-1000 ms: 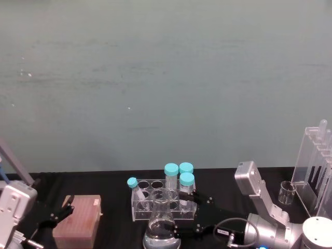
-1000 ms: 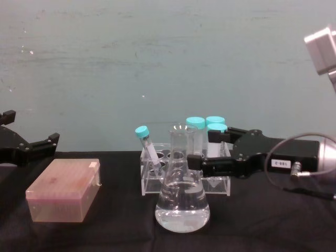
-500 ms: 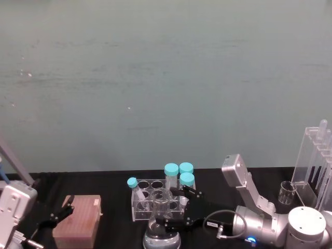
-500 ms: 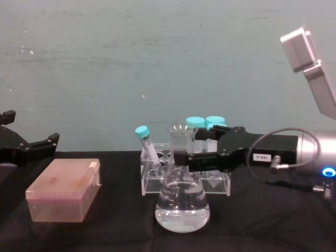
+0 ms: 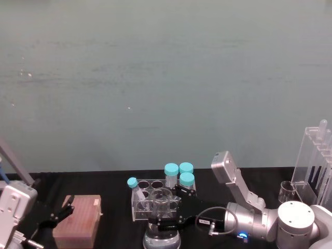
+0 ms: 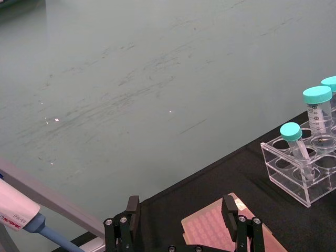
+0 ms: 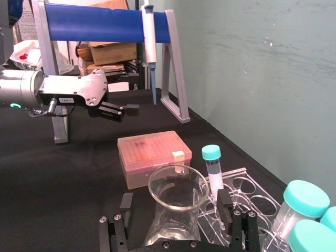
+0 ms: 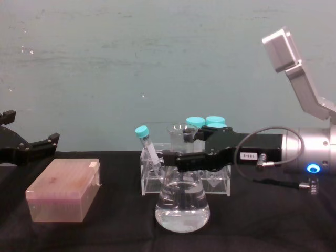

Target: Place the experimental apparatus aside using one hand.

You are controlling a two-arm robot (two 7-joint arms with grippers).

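Note:
The conical glass flask (image 8: 182,203), holding clear liquid, stands at the table's front centre, also seen as flask (image 5: 161,231) and flask (image 7: 177,190). My right gripper (image 8: 185,149) is open, with one finger on each side of the flask's neck and a gap showing at both sides in the right wrist view, gripper (image 7: 176,211). A small glass beaker (image 5: 286,192) and a tall clear acrylic rack (image 5: 315,162) with long tubes stand at the far right. My left gripper (image 8: 30,147) hangs open and idle at the left, above the pink box.
A clear tube rack (image 8: 185,177) with teal-capped tubes (image 8: 195,123) stands right behind the flask. A pink tip box (image 8: 64,190) lies at the left. A blue pipette stand (image 7: 107,25) rises beyond the left arm. The black table's front edge is close to the flask.
My right gripper has slid leftward from beside the tube rack until its open fingers straddle the flask's neck. The flask and the left arm have not moved.

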